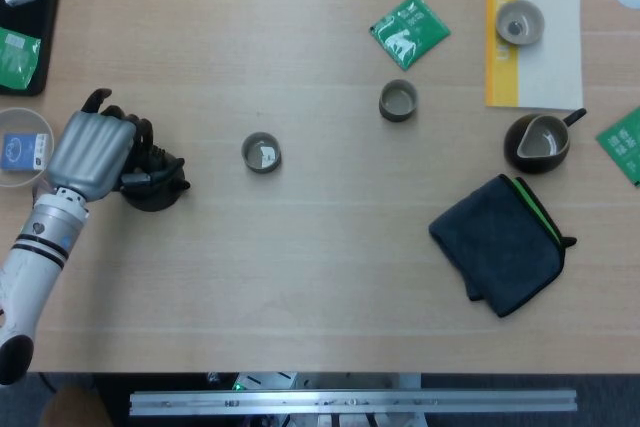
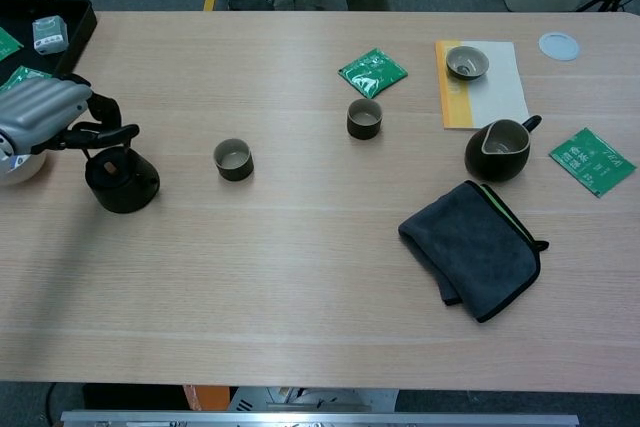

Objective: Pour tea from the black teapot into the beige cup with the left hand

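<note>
The black teapot [image 1: 158, 190] [image 2: 122, 180] stands upright on the table at the far left. My left hand [image 1: 90, 152] [image 2: 42, 113] hovers over its upper left side. The fingers [image 2: 103, 107] curl loosely by the thin handle and the thumb reaches across above the lid; no firm grip shows. A small beige-lined cup [image 1: 261, 153] [image 2: 232, 159] sits upright to the right of the teapot, about a hand's width away, with a pale glint inside. My right hand appears in neither view.
A second small cup [image 1: 398, 101] stands mid-table, and a beige cup [image 1: 520, 22] rests on a white-and-yellow mat [image 1: 545, 67]. A dark pitcher [image 1: 538, 142], a folded grey cloth [image 1: 500, 242], green tea packets [image 1: 409, 31] and a clear bowl [image 1: 20, 147] are also here.
</note>
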